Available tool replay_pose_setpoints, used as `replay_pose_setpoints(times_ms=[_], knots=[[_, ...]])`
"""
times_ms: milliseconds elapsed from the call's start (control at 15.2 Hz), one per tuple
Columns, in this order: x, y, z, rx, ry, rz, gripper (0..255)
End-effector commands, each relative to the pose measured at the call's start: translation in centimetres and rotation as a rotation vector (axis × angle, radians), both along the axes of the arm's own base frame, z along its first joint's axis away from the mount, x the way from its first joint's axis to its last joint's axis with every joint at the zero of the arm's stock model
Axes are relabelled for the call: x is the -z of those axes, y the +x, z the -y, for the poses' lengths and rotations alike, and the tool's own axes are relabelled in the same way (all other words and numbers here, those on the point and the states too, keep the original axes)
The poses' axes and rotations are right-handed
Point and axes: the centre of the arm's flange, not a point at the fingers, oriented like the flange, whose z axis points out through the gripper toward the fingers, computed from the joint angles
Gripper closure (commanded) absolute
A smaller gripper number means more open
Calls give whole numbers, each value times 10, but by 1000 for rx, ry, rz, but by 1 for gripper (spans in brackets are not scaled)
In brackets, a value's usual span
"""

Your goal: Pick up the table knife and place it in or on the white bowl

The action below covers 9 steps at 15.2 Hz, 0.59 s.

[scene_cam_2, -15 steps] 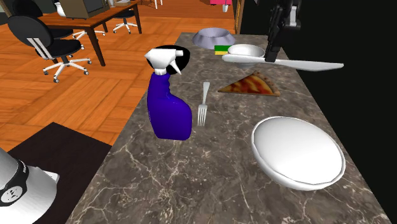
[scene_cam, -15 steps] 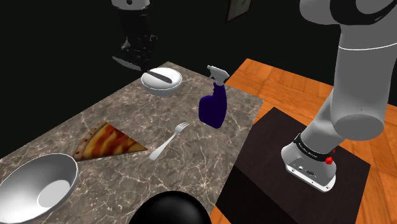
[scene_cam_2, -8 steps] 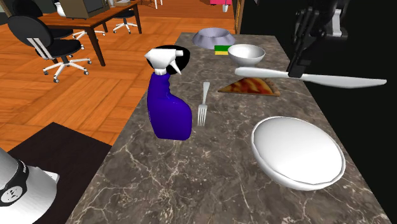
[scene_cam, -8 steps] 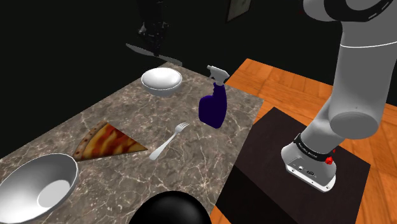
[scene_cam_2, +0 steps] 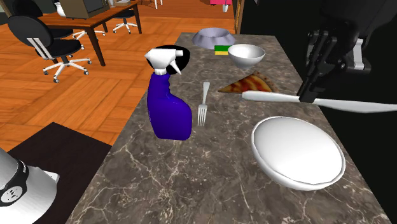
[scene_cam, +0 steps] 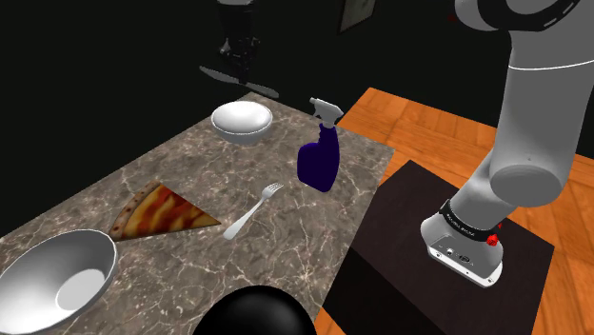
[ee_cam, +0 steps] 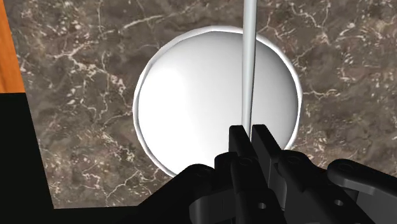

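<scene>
Shoulder view: the fingers (scene_cam: 244, 63) clamp the knife (scene_cam: 263, 89) near its middle, level, in the air above the bowl (scene_cam: 242, 121); second exterior view: the knife hangs over the bowl, well clear of the worktop (scene_cam_2: 191, 172); wrist view: both fingers pinch the slim blade, with the bowl directly beneath; the knife looks stiff, light and slick, so a mid-length hold should keep it from tipping or sliding out.

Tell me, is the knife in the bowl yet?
Not yet. The gripper holds the knife in the air above the bowl.
</scene>
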Motion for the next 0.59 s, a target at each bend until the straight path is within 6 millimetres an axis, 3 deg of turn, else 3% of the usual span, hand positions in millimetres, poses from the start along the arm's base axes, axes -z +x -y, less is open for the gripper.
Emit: replay_pose_setpoints(times_ms=[0, 528], knots=[[11, 0, 0, 0, 0, 0, 255], [53, 0, 0, 0, 0, 0, 255]])
